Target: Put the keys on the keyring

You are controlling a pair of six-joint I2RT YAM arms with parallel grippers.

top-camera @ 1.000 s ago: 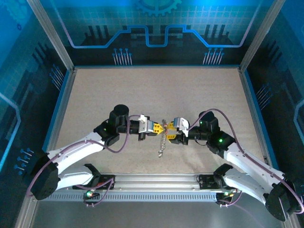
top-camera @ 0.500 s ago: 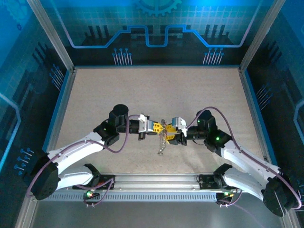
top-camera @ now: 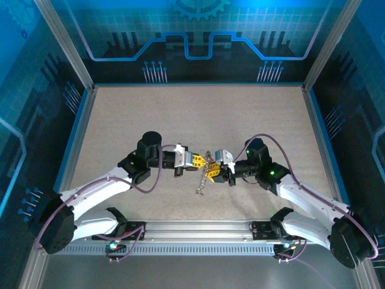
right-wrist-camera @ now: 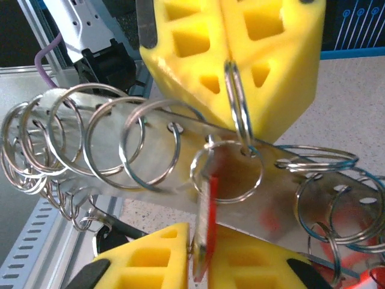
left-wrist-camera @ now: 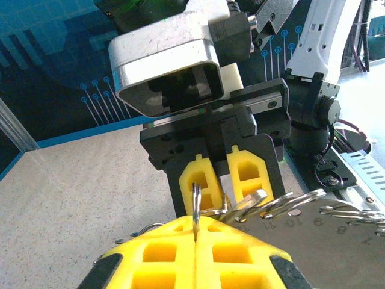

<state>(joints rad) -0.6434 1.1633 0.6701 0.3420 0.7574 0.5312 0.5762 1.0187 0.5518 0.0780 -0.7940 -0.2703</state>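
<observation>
**Top external.** Left gripper (top-camera: 200,161) and right gripper (top-camera: 212,170) meet tip to tip just toward 6 o'clock of the middle of the desk (top-camera: 180,114); left arm enters from 8 o'clock, right arm from 4 o'clock; keyring (top-camera: 203,180) is held between them and trails toward 7 o'clock, well above the desk.

**Left wrist.** Left gripper (left-wrist-camera: 196,224) is closed on one thin split ring, edge-on at 12 o'clock of its tips; right gripper (left-wrist-camera: 224,180) faces it, its yellow fingers nearly together; keyring (left-wrist-camera: 337,238) shows as a flat numbered strip with more rings, running to 3 o'clock.

**Right wrist.** Right gripper (right-wrist-camera: 201,241) is closing on a key (right-wrist-camera: 207,205) with a red tag, edge-on; the key's head overlaps a ring at a hole in the keyring (right-wrist-camera: 150,174); left gripper (right-wrist-camera: 234,72) clamps the next ring at 12 o'clock.

**Progress, judged.** Threading of this key is under way; whether it is fully on cannot be told; blurred red at 4 o'clock may be keys already hung; the remaining count is unknown.
</observation>
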